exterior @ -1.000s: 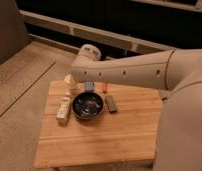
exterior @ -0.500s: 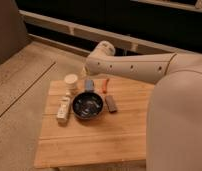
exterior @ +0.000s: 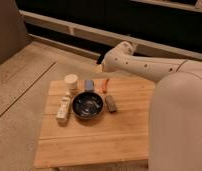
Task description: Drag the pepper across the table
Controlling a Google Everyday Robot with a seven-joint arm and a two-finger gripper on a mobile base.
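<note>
The pepper (exterior: 106, 85) lies near the far edge of the table (exterior: 94, 145), just below the pincer (exterior: 101, 65), which hangs above it with jaws wide and nothing held.

Risk: an off-centre descent lets the slender pepper roll free.

The blue block (exterior: 89, 85) sits just beside the pepper. The bowl (exterior: 87, 106) and grey block (exterior: 111, 103), further from the pincer, obstruct a drag towards the camera.

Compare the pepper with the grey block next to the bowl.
The pepper is red-orange; the grey block is dark. The pepper is slender; the block is wider and boxy. The pepper lies nearer the table's far edge; the block sits beside the bowl. Both lie flat on the table. The tool hangs open above the far edge, near the pepper.
</note>
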